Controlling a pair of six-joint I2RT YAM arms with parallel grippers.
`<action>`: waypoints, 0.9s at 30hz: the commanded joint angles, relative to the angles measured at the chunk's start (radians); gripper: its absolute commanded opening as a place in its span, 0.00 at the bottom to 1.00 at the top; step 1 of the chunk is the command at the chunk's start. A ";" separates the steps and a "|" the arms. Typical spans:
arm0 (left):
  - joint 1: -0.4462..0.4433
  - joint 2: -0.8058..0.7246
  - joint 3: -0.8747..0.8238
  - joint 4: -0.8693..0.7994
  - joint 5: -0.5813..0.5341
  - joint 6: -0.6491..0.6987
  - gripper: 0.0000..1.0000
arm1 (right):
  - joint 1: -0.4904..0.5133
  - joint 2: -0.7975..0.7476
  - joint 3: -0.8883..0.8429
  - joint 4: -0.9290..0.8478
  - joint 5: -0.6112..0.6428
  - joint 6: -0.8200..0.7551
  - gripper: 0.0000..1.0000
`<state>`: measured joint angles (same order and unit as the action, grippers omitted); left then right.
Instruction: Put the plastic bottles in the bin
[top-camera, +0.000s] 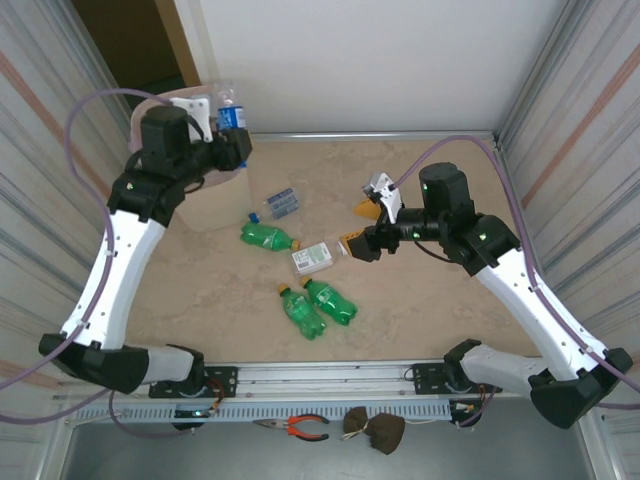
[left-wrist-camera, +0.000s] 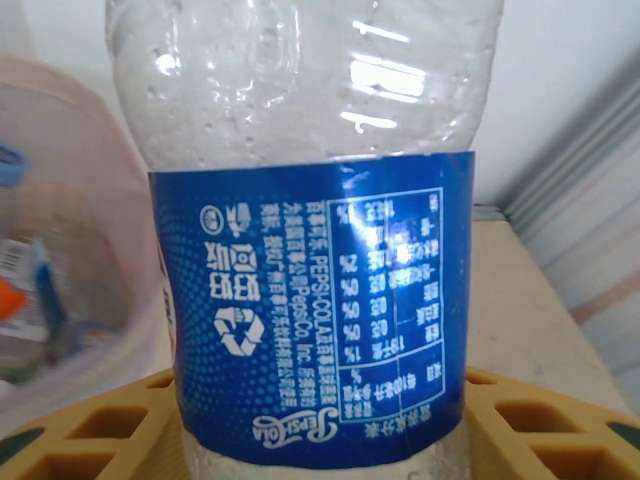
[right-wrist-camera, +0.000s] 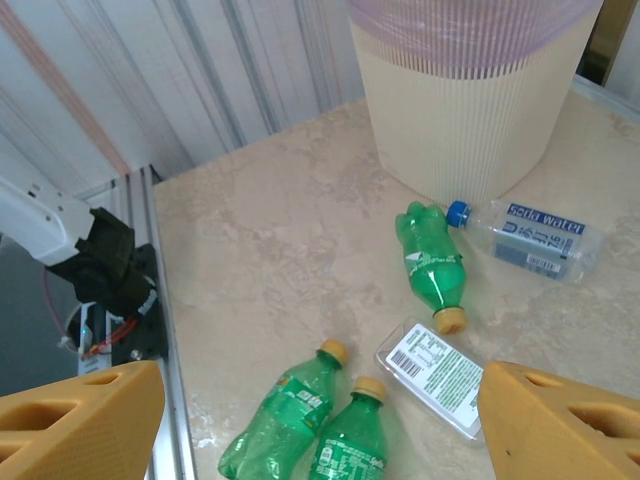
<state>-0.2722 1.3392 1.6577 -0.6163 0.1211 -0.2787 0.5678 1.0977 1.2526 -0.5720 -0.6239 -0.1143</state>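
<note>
My left gripper is shut on a clear plastic bottle with a blue label, held upside down beside the bin at the back left. Up close, that bottle sits between the yellow fingers, and the pink-lined bin lies to its left. My right gripper hangs open above the table with nothing between its fingers. Below it lie three green bottles, a flat clear bottle with a white label and a blue-capped water bottle.
The beige bin stands just past the water bottle. Several bottles lie inside its pink bag. Corrugated walls close in both sides. A metal rail runs along the table's near edge, with pliers below it.
</note>
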 joint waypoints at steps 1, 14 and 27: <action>0.055 0.065 0.132 -0.130 -0.004 0.102 0.55 | 0.013 0.012 0.040 -0.012 0.022 -0.004 0.81; 0.256 0.331 0.438 -0.306 -0.248 0.313 0.52 | 0.045 0.035 0.050 -0.014 0.048 -0.002 0.81; 0.312 0.504 0.400 -0.287 -0.374 0.434 0.50 | 0.057 0.032 0.027 0.000 0.054 -0.001 0.81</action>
<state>0.0383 1.8286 2.0655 -0.8936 -0.1978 0.1051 0.6170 1.1320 1.2667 -0.5770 -0.5747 -0.1143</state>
